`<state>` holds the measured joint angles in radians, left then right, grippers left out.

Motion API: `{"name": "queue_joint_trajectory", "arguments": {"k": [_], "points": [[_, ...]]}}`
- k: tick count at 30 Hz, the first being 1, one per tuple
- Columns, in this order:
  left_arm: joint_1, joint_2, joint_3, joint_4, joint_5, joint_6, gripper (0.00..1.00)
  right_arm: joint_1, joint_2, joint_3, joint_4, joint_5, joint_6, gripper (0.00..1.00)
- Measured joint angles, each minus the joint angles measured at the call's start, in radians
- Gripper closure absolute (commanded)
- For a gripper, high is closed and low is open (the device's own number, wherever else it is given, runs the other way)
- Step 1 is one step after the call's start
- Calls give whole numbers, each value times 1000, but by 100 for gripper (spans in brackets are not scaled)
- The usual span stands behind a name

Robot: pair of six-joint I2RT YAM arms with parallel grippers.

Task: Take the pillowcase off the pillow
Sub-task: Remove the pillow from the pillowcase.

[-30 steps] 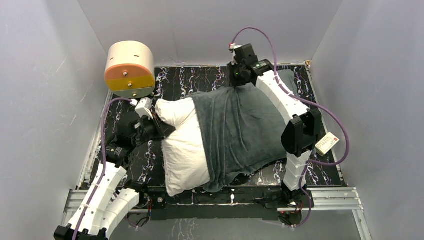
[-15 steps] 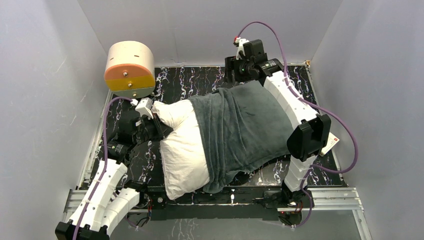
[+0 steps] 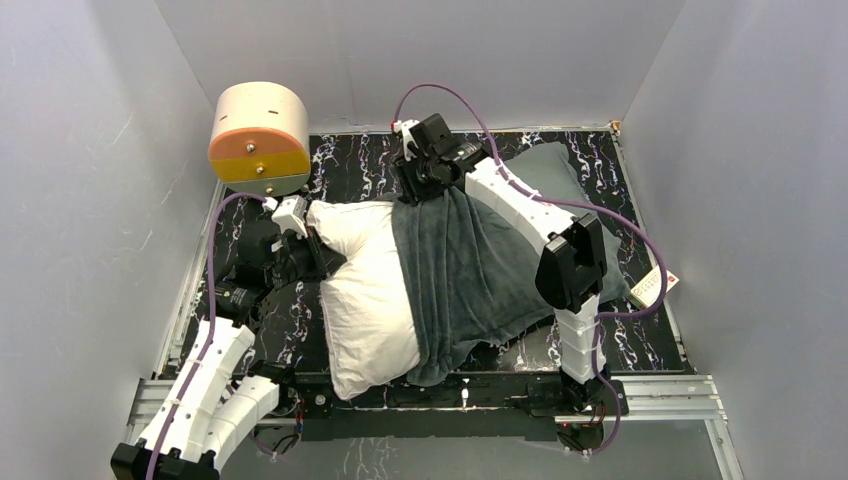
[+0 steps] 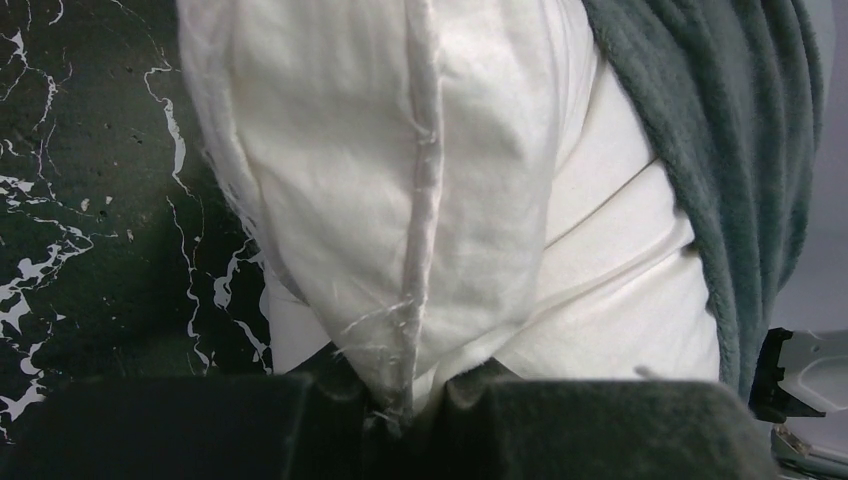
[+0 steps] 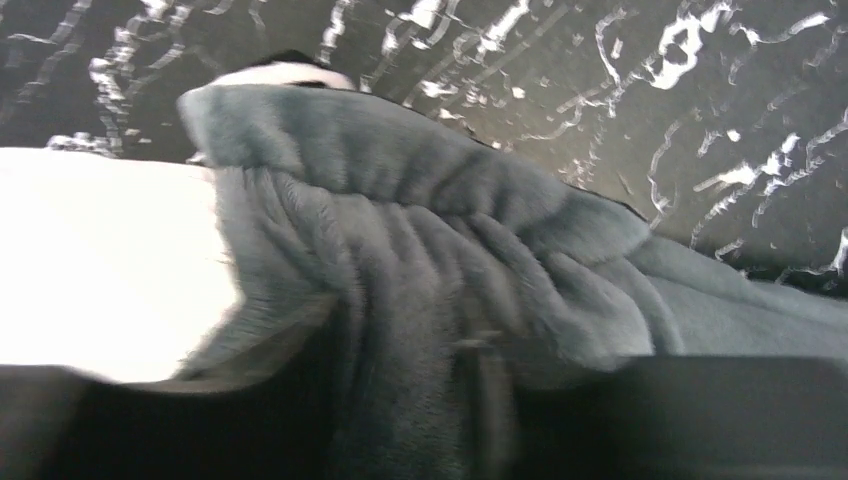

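The right gripper (image 3: 421, 184) has swung left to the top edge of the pillowcase (image 3: 470, 270), arm bent. Its grip is unclear. The left gripper (image 4: 405, 400) pinches the corner of the pillow (image 4: 400, 180).

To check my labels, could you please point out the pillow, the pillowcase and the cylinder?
pillow (image 3: 368, 290): top view, bare white middle.
pillowcase (image 3: 465, 265): top view, grey upper face.
cylinder (image 3: 262, 112): top view, cream side.

Plush pillowcase (image 3: 462, 272), wrinkled cloth pillow (image 3: 365, 290), marble-look tabletop (image 3: 350, 165)
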<state>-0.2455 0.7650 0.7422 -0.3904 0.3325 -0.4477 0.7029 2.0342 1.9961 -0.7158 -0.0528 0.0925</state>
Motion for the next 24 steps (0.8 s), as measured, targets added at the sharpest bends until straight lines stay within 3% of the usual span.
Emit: {"name": "queue_joint_trajectory", "arguments": {"k": [2, 9, 20, 21, 23, 24], "points": [[0, 0, 0, 0, -12, -2, 100, -2, 0, -34, 11, 49, 10, 99], [-9, -12, 11, -14, -75, -29, 100, -22, -35, -63, 46, 122, 49, 100], [-26, -37, 40, -63, -174, -96, 100, -170, -74, -110, 31, -45, 150, 100], [-26, -37, 40, -64, -174, -97, 100, -174, -76, -112, 32, -63, 151, 99], [-26, -37, 40, -66, -173, -101, 100, -175, -79, -112, 31, -78, 151, 71], [-26, -37, 40, -67, -173, -102, 100, -177, -80, -112, 30, -84, 152, 63]]}}
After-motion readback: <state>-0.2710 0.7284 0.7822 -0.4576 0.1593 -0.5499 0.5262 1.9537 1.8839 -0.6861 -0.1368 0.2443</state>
